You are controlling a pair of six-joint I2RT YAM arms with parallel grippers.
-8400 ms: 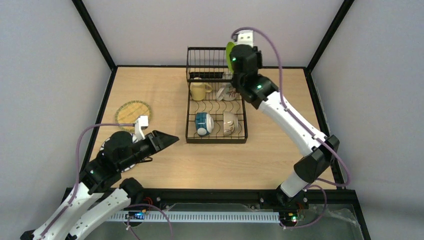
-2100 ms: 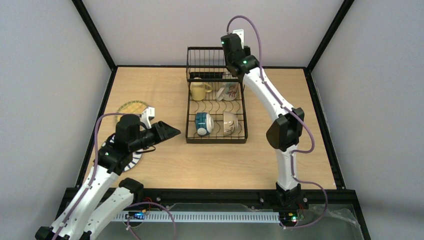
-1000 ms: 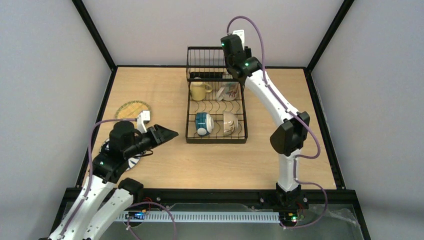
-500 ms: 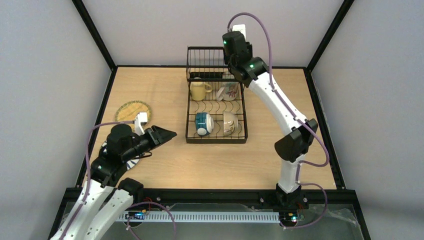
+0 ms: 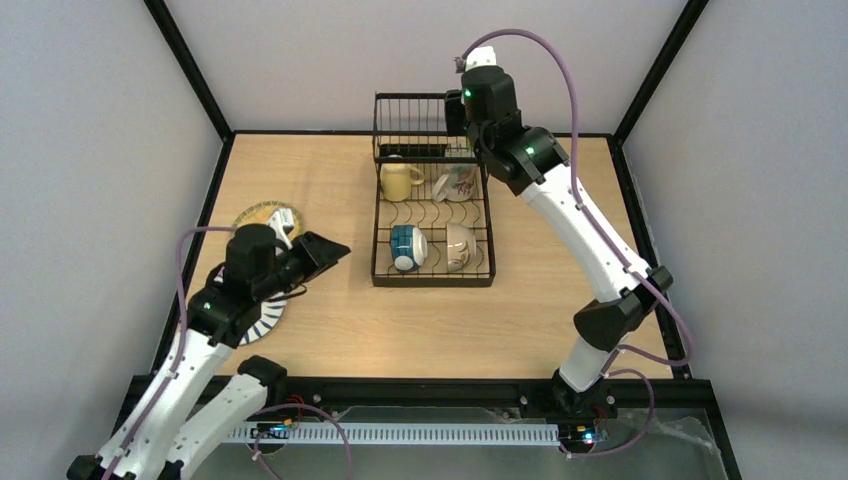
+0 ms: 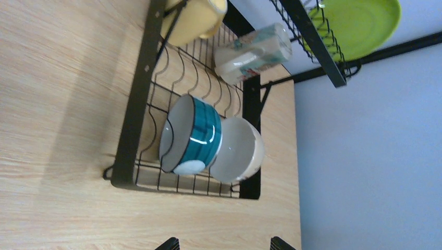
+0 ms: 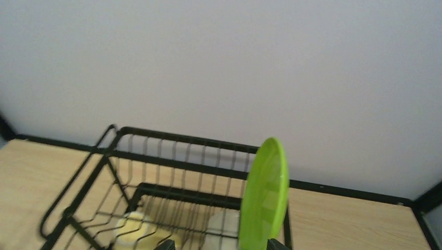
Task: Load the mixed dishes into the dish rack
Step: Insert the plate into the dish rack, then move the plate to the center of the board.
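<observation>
While left claw and right claw gape, lime green plate stands edge-on in black wire rack.

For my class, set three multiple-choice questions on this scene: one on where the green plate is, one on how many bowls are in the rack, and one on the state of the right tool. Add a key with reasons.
1. Where is the green plate?
A. flat in the low end of the rack
B. on edge in the tall end of the rack
C. inside a bowl

2. How many bowls lie in the rack?
A. none
B. one
C. two

3. How is the right tool?
A. open
B. shut on the plate
C. shut on a bowl

Key:
1 B: the right wrist view shows it upright among the tall wires.
2 C: a blue bowl and a white bowl lie side by side.
3 A: its jaws stand wide apart and grip nothing.
</observation>
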